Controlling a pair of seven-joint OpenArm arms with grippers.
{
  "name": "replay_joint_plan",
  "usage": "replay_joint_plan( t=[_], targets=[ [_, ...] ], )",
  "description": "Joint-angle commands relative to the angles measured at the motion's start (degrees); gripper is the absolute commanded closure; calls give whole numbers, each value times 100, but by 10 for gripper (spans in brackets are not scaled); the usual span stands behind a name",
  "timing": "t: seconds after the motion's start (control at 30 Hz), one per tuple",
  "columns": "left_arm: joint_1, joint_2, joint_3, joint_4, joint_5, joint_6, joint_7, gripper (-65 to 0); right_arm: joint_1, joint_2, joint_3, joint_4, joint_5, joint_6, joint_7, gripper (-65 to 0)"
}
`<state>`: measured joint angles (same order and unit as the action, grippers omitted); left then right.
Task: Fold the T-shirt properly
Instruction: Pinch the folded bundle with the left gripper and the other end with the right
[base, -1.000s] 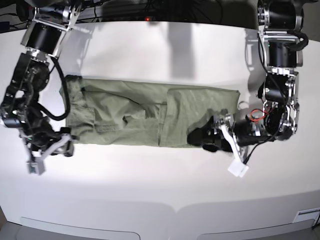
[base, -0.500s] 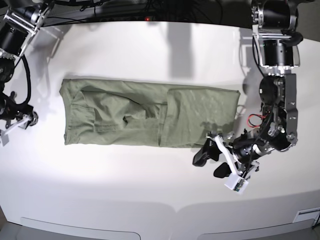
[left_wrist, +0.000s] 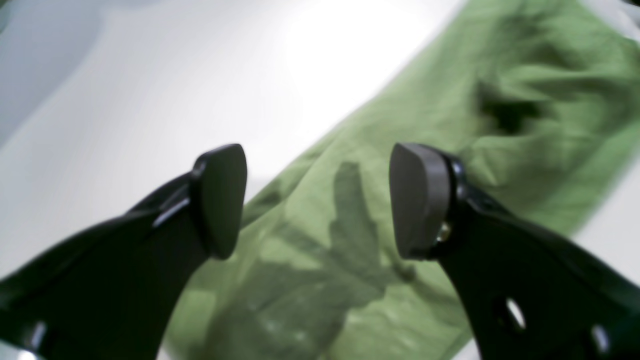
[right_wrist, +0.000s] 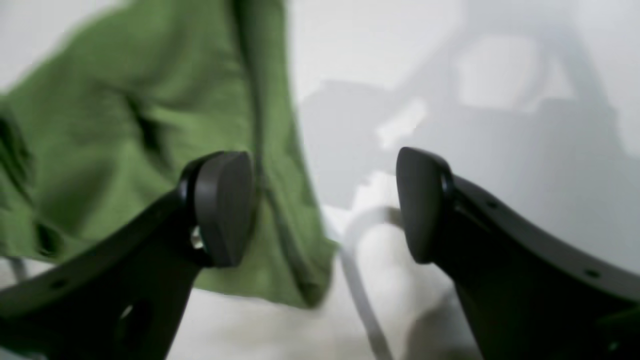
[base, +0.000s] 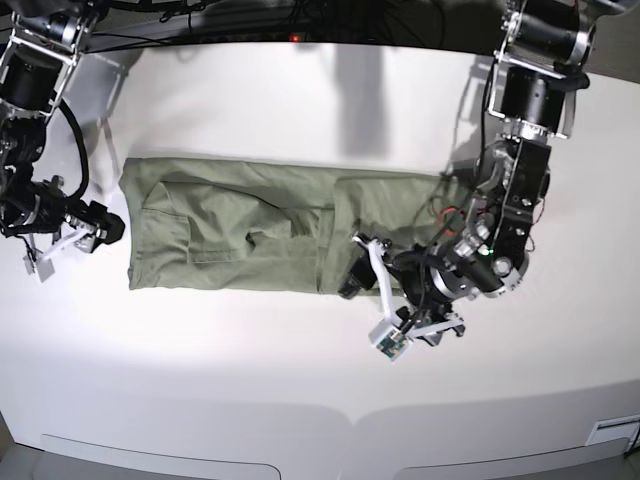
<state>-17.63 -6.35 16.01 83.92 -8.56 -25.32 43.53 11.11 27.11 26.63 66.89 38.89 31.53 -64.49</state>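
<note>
Left wrist: left gripper (left_wrist: 320, 200) jaws wide, empty, above the T-shirt (left_wrist: 450, 150) lying on the white worktop (left_wrist: 150, 100).
Right wrist: right gripper (right_wrist: 325, 205) jaws wide, empty, over the shirt's edge.
Base: T-shirt folded into a long band across mid-worktop; the grippers sit at opposite ends.

surface: white bench (base: 250, 380), glossy | light: bright glare at centre | far edge: dark, cables, one small red light (base: 296, 38)

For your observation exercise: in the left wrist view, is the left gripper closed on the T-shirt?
No. The left gripper stands open, its fingers apart above the T-shirt, holding no cloth.
</note>
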Motion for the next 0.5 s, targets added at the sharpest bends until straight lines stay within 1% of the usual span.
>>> replay_joint_plan(
  t=[0.0, 0.1, 0.17, 0.2, 0.27, 0.33, 0.47],
  targets=[
    [-155, -4, 22, 116, 144, 264, -28, -436, 111, 24, 24, 7, 55, 52, 59, -450],
    [-109, -4, 61, 116, 542, 914, 212, -436, 109, -216, 24, -212, 7, 374, 79, -450],
    [-28, -4, 61, 116, 708, 1373, 293, -436, 111, -391, 24, -367, 13, 457, 79, -450],
    [44, -4, 59, 116, 763, 1484, 313, -436, 111, -483, 24, -420, 13, 461, 79, -450],
    [203, -4, 61, 116, 817, 1484, 271, -436, 111, -662, 24, -472, 11, 485, 76, -450],
    [385, -2, 61, 116, 817, 1484, 142, -436, 111, -787, 22, -472, 15, 588, 59, -450],
    [673, -7, 59, 116, 817, 1484, 52, -436, 144, -852, 22, -472, 35, 625, -11, -449]
  ],
)
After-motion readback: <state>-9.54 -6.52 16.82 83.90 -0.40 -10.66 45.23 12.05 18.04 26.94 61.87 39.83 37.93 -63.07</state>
